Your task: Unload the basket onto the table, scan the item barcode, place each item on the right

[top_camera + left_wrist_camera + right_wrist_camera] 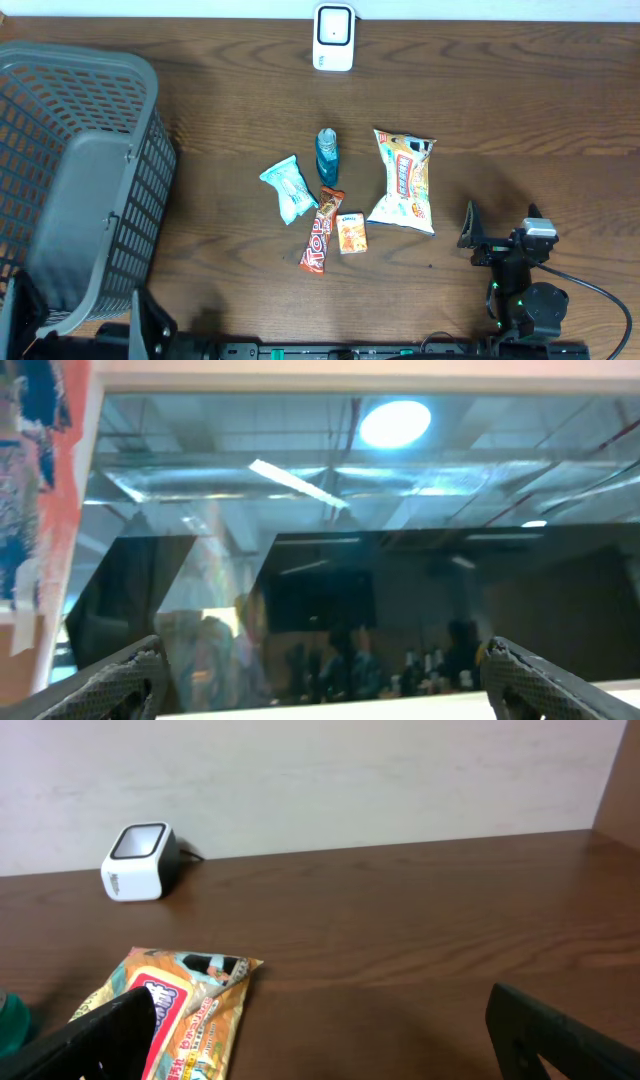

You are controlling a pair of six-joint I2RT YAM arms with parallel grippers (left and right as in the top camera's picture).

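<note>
Dark brown wooden table (520,120), plain pale wall behind it. A white box-shaped barcode scanner (333,37) stands at the far edge, window facing the arms, probably so an item can be lifted in front of it.

Five items lie loose in a cluster mid-table, flat and not piled up, likely so each can be picked singly:
- white-and-yellow printed foil snack bag (404,180)
- teal clear plastic bottle (327,155)
- pale teal crinkled packet (288,188)
- orange-red candy bar wrapper (321,232)
- small orange carton (351,232)

A grey slatted plastic basket (90,170) sits far off on the left arm's side, probably for scanned goods.

Right gripper (320,1010): fingers (100,1040) spread fully wide, nothing between them, touching nothing, low over bare wood. The snack bag lies just ahead of its left finger, with the bottle beyond that at the frame edge. The scanner is well ahead, also to the left-finger side. Which item is to be scanned can't be told. The bag is nearest, so that's my guess.

Left gripper (322,655): fingers (120,680) also spread wide and empty. Its camera shows only a window with ceiling reflections, no table, so it looks pointed away from the items.

Nothing grasped yet. The task looks to be at its start.
</note>
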